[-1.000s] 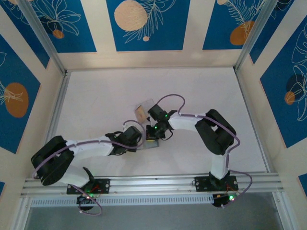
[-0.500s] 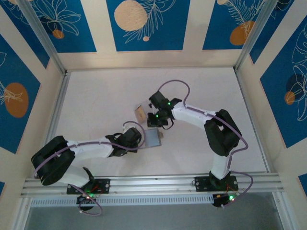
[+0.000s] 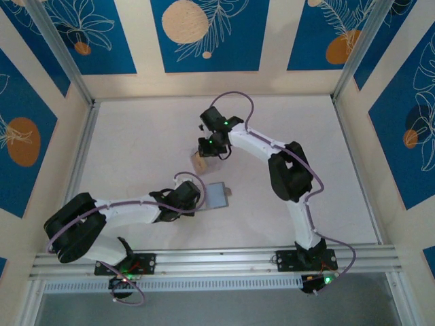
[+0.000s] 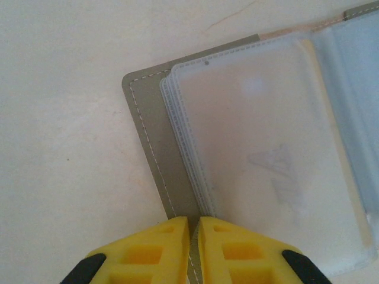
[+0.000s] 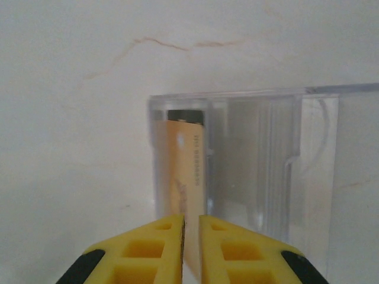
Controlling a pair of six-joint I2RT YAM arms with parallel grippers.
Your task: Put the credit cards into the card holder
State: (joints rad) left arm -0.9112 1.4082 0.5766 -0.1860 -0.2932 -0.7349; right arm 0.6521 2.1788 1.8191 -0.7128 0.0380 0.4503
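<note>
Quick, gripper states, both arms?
Left gripper: closed on the card holder edge.
Right gripper: nearly closed, empty, above a tan credit card.

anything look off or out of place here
A thin brownish crack-like line runs across the table near the clear case. Inside the case a tan card looks tipped on edge, not flat, below the right gripper's fingers. Nothing spilled.

Card holder [image 4: 151, 136]: grey w/ pale stitching
Credit card [image 5: 188, 171]: tan, blk top edge
Case [image 5: 266, 165]: clear
Worktop [image 3: 136, 136]: white
Walls [image 3: 231, 47]: blue panels, orange discs
</note>
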